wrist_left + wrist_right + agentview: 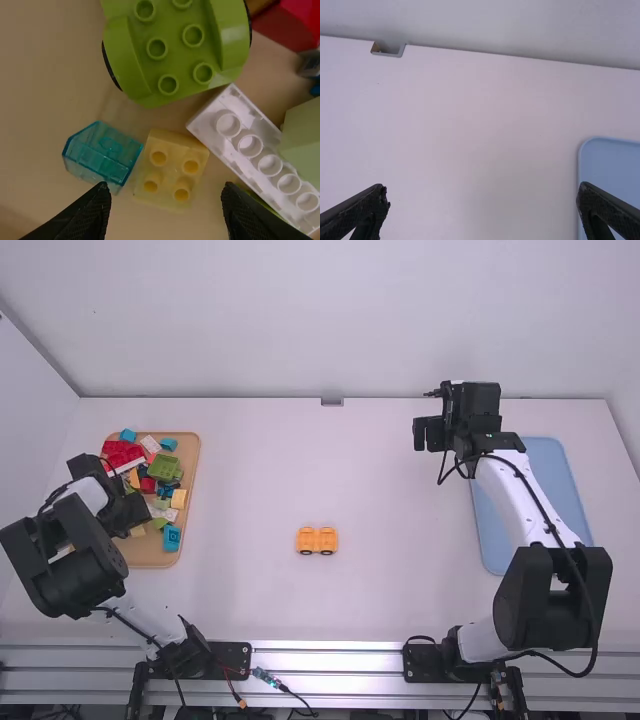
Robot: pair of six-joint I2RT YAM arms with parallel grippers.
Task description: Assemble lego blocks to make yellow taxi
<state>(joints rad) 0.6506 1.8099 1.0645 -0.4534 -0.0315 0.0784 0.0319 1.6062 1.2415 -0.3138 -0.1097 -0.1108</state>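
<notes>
My left gripper is over the wooden tray's left side. In the left wrist view that gripper stands open, with a pale yellow 2x2 block just beyond and between its fingertips. A clear teal piece lies against the yellow block, and a white brick is close on its other side. A green wheeled piece lies farther off. A yellow-orange wheeled piece stands on the table's middle. My right gripper is held left of the blue tray; in its wrist view the gripper is open and holds nothing.
The wooden tray at the left holds several mixed blocks, among them a red one and a green one. A blue tray lies at the right, partly beneath the right arm. A small grey bracket sits at the table's far edge.
</notes>
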